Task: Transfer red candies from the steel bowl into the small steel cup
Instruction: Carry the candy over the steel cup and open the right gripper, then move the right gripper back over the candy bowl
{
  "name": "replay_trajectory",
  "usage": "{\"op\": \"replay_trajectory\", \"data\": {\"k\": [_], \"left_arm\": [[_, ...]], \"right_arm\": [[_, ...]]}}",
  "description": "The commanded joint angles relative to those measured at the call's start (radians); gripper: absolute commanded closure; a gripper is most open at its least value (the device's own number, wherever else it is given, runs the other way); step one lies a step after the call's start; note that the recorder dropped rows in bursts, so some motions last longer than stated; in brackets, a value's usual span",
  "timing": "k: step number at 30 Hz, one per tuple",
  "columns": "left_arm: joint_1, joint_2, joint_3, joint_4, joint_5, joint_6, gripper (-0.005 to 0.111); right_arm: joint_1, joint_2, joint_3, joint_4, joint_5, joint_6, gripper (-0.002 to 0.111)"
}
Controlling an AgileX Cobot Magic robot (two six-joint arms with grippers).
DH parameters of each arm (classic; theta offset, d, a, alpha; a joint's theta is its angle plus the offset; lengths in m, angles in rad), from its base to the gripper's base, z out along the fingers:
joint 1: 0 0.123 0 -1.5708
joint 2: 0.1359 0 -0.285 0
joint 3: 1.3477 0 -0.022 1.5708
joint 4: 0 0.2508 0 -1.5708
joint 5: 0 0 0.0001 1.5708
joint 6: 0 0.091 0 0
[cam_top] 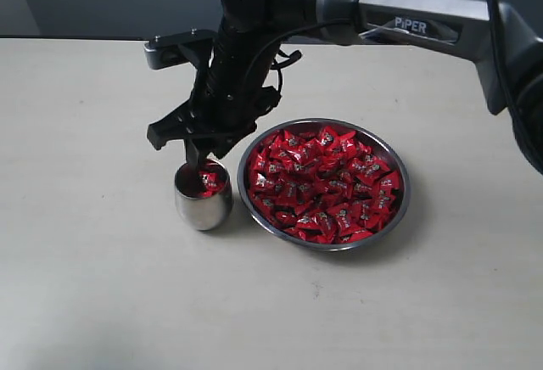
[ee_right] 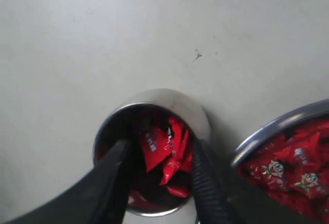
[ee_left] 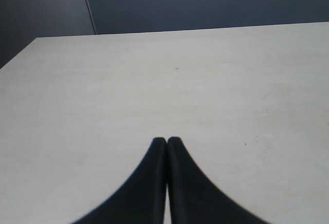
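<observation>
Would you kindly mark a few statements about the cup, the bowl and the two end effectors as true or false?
1. In the exterior view the cup stands left of the bowl. True.
2. The cup is empty. False: it already holds several red candies.
3. The right end effector is open above the cup's mouth. True.
4. The left end effector is wide open. False: it is shut, with nothing between its tips.
5. The bowl is well filled with candies. True.
</observation>
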Motion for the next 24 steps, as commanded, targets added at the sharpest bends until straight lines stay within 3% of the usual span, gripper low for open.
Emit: {"op": "replay_trajectory", "data": {"k": [1, 6, 12, 18, 24], "left_arm": [[-0.007, -0.005, 0.005, 0.002, -0.008, -0.001, 0.106], [-0.007, -0.005, 0.005, 0.002, -0.008, -0.001, 0.106], [-0.007, -0.005, 0.005, 0.002, -0.008, -0.001, 0.106], [-0.007, -0.005, 0.005, 0.002, -0.008, -0.001, 0.106], [-0.007, -0.005, 0.005, 0.002, -0.008, -0.001, 0.106]], "right_arm": [[-0.009, -0.093, -0.007, -0.107, -0.066, 0.006, 0.070], [-0.054, -0.181, -0.007, -0.262, -0.073, 0.086, 0.070], [-0.163, -0.253, 0.035, -0.267, -0.073, 0.089, 0.070], [-0.255, -0.394, 0.298, -0.265, -0.262, 0.108, 0.070], [-0.282, -0.530, 0.597, -0.265, -0.457, 0.115, 0.070]]}}
